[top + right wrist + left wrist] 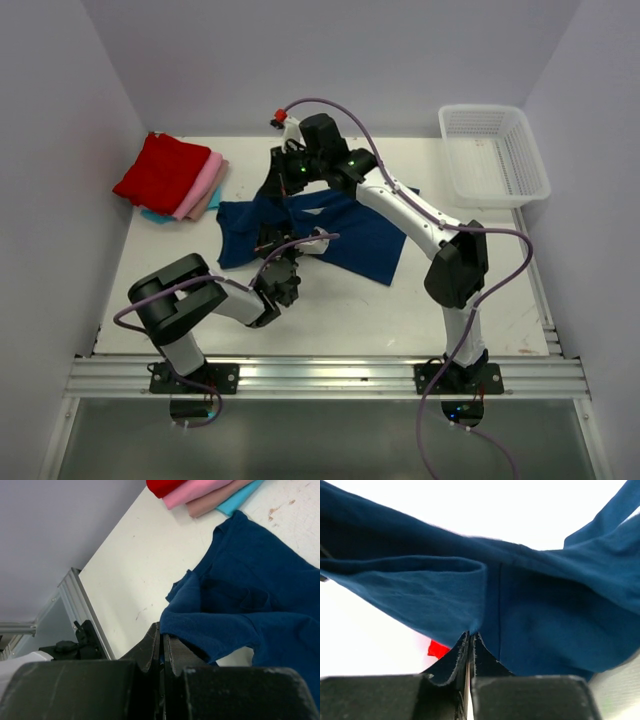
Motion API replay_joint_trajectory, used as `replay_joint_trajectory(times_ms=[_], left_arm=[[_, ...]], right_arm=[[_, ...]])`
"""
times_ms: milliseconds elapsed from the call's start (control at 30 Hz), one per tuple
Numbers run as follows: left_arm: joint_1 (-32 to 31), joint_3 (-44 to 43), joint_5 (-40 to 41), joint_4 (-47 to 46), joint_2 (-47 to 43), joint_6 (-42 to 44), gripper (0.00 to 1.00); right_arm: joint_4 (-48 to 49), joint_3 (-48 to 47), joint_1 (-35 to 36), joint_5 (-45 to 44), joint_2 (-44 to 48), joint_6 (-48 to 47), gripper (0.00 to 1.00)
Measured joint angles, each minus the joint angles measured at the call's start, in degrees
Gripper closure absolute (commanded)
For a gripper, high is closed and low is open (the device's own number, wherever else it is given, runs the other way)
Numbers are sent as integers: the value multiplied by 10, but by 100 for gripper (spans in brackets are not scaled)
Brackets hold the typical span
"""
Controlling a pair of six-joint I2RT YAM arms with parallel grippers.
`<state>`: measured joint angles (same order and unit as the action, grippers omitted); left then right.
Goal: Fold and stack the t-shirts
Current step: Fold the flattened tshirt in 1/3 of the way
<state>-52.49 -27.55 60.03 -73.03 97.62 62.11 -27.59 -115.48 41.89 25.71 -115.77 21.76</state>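
Your left fingers (454, 666) are pinched shut on the near edge of the navy shirt (365, 245), and your right fingers (150, 647) clamp its far edge, raised off the worktop (350, 310), probably so you can stretch it flat for folding. The folded stack (170, 178) sits far left.

The top camera sits high up behind the arms and looks down on the whole table (330, 320). The left wrist camera sits low, right behind the left gripper (470, 636), very close to the navy blue t-shirt (545, 625). The right wrist camera, behind the right gripper (161, 630), looks down from higher up. All three see this shirt and the red t-shirt (160, 172).
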Motion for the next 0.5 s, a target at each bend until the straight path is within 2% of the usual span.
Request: replay_joint_trajectory(times_ms=[267, 500], left_arm=[[-11, 0, 11, 1, -27, 16, 100], [-90, 3, 65, -2, -151, 78, 100]], right_arm=[[2, 20, 0, 4, 3, -3, 100], [1, 25, 0, -7, 4, -14, 100]])
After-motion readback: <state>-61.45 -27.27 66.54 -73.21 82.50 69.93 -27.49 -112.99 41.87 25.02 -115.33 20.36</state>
